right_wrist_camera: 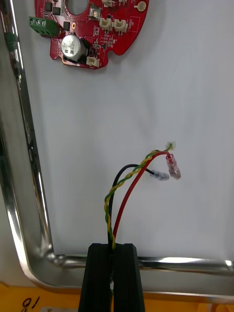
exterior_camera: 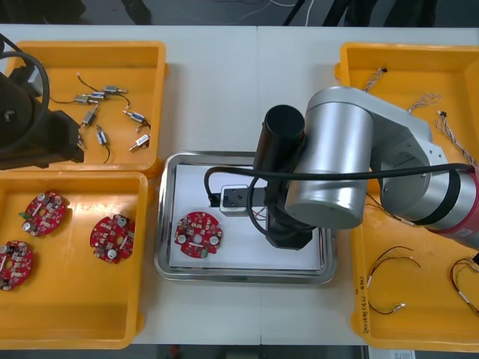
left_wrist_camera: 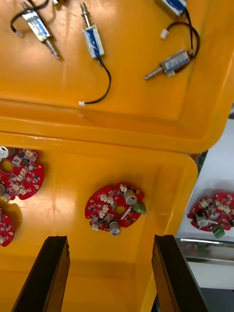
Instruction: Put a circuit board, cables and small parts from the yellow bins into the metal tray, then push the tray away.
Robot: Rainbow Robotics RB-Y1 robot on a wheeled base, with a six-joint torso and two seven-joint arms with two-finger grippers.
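1. Right wrist view: right pincer (right_wrist_camera: 113,253) clenched on red and yellow cable (right_wrist_camera: 111,229) over metal tray (right_wrist_camera: 22,204); circuit board (right_wrist_camera: 92,34) inside.
2. Left pincer (left_wrist_camera: 111,243) released, beside tray.
3. Likely next: you drop cable, clear out.

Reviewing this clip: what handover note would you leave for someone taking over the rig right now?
Right gripper: shut on a red, yellow and black cable, low over the white-lined metal tray; not yet released.
Left gripper: open, holding nothing, above the left yellow bins.
Done: one round red circuit board lies in the tray.
Left: release the cable, fetch small metal parts from the far left bin, perhaps more cables, then push the tray away.
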